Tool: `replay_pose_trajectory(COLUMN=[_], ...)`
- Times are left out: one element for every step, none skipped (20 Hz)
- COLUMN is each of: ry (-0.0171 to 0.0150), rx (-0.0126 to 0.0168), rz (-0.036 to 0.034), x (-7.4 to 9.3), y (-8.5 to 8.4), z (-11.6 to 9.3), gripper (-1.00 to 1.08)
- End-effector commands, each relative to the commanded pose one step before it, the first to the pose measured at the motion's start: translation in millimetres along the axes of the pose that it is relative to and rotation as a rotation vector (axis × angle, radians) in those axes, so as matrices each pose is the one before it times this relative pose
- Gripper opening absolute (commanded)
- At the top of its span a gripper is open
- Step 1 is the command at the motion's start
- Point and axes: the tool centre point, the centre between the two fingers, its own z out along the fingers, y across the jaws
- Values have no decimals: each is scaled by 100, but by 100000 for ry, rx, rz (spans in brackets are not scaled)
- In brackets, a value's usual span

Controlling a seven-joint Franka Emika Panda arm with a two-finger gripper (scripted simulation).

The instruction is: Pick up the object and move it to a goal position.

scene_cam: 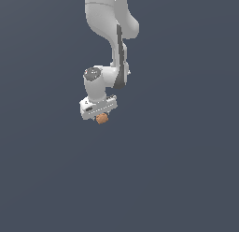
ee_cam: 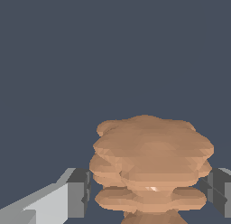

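Gripper (scene_cam: 99, 115): fingers (ee_cam: 77, 193) flanked the blob (ee_cam: 151, 166) — whether they clamped it could not be told.
Blob: lumpy, orange-brown, just beneath the white hand.

The object (ee_cam: 151, 166) looks matt, lumpy and ridged, while the hand (scene_cam: 99, 109) looks smooth white plastic.

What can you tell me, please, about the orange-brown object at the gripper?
The object is a small, lumpy orange-brown blob with a matte, faceted surface that looks like stacked uneven lobes. In the wrist view it sits between the two grey fingertips, with slim gaps visible at each side, so contact cannot be confirmed. In the exterior view it peeks out just under the white gripper, much smaller than it, against a plain dark blue-grey background. Whether it rests on a surface cannot be told.
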Motion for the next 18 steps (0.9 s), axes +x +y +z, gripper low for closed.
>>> replay_pose_trajectory(ry=[12,0,0,0,0,0,0,1,0,0,0,0,5,0,0,0,-4,0], rx=[-19,0,0,0,0,0,0,46,0,0,0,0,46,0,0,0,45,0], rz=[11,0,0,0,0,0,0,-16,0,0,0,0,-17,0,0,0,-19,0], x=[21,18,23,28,34,39,45,56,57,63,69,76,88,88,94,99,112,110], y=[150,132,169,207,245,283,320,355,396,434,472,510,542,576,604,630,650,673], z=[-159,-145,-187,-228,-270,-311,-353,-378,-436,-477,-519,-559,-582,-629,-658,-684,-687,-725], gripper=[-100,-100,-100,-100,-100,-100,-100,-100,-100,-100,-100,-100,-100,-100,-100,-100,-100,-100])
